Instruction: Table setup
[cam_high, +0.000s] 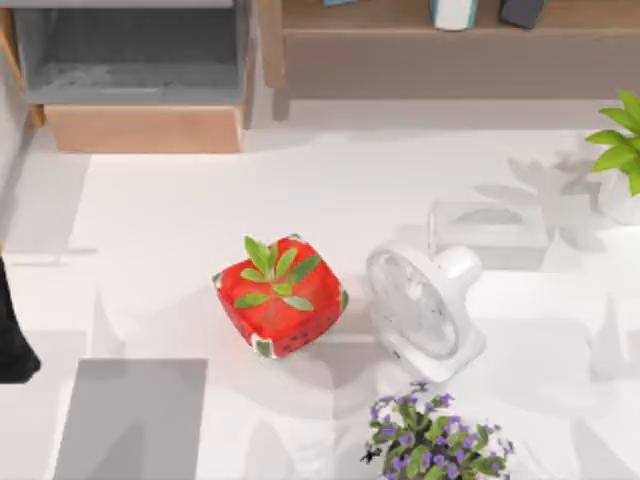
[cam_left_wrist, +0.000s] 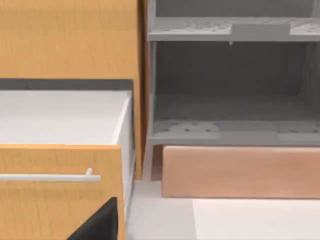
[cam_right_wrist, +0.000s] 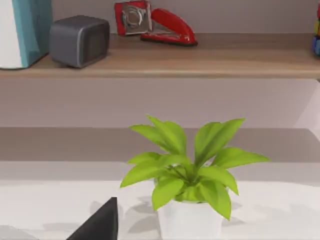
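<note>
1 unlabelled red planter (cam_high: 280, 310), white fan (cam_high: 423, 305).

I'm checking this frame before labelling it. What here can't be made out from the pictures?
- Left arm: cut off by the top view's left edge; its fingers are unseen.
- Purple flower plant: its pot is cut off by the top view's bottom edge.
- Green plant: half cut by the top view's right edge.
- Open drawer: its inside is hidden by its front panel in the left wrist view.
- Teal-and-white item on the shelf: top cropped in the right wrist view.
</note>
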